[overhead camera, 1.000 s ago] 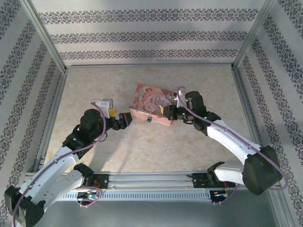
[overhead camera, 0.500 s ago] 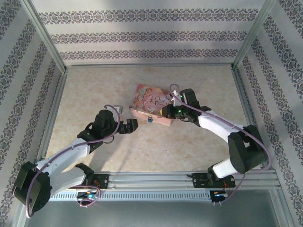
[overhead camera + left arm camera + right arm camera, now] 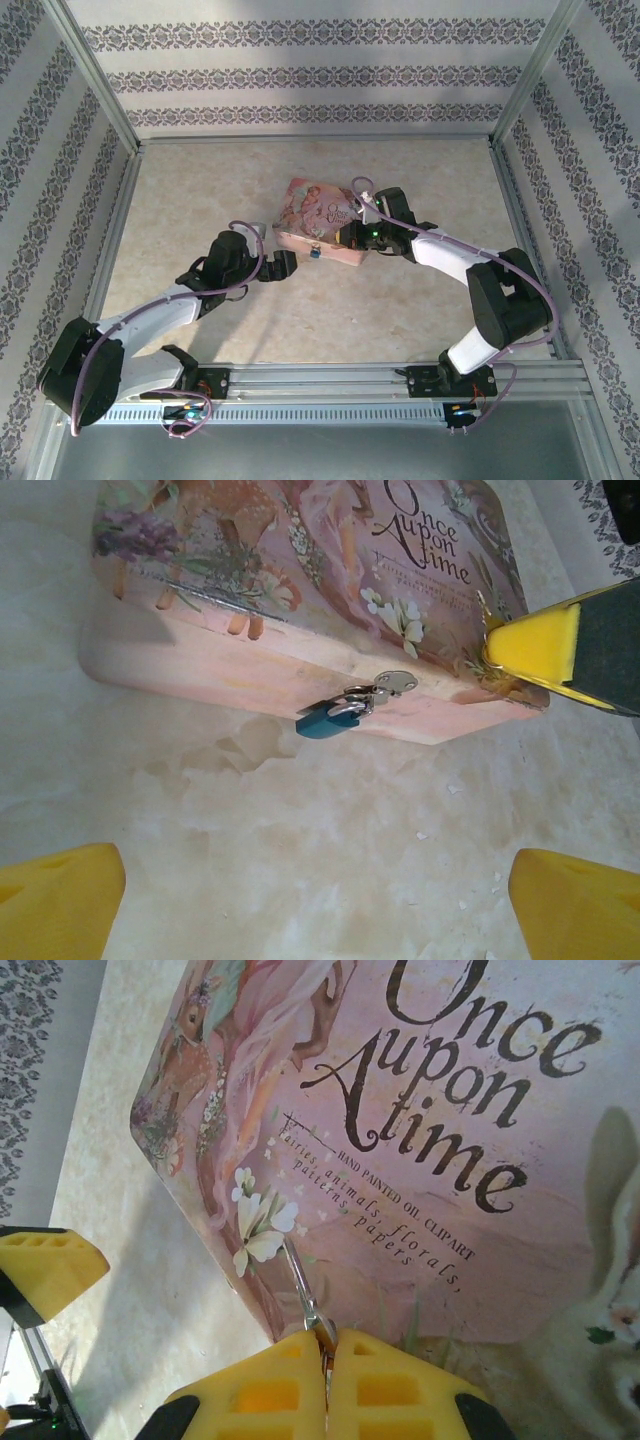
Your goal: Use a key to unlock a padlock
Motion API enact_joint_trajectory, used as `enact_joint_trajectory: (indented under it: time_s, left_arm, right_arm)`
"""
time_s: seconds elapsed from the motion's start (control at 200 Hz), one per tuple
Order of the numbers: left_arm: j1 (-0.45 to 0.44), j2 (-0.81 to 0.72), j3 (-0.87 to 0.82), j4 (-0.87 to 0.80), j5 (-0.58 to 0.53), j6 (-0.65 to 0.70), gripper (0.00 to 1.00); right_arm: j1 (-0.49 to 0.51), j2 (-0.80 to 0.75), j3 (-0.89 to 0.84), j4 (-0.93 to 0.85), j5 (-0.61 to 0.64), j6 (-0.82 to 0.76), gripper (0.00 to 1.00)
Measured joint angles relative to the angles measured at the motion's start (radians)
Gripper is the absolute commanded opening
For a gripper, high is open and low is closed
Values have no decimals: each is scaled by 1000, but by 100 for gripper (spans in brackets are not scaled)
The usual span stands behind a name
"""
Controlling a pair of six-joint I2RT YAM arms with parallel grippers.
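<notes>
The left claw (image 3: pixel 318 905), wide apart, has slid closer to the little blue padlock (image 3: pixel 327 720) hanging on the front of the pink tin (image 3: pixel 250 660), while the right claw (image 3: pixel 327 1355) stays pinched on a thin silver bit (image 3: pixel 305 1295), so a grab looks near.

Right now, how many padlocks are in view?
1. The padlock hangs against the near side wall of the pink tin, roughly mid-length. Another behind the tin would be hidden.
</notes>
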Motion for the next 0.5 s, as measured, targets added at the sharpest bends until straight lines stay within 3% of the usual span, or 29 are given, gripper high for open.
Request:
enact_joint_trajectory:
  time_s: [0.5]
  left_arm:
    - [3,177,0,112,68,-7,87]
  right_arm:
    - [76,18,-28,119,-5,40,0]
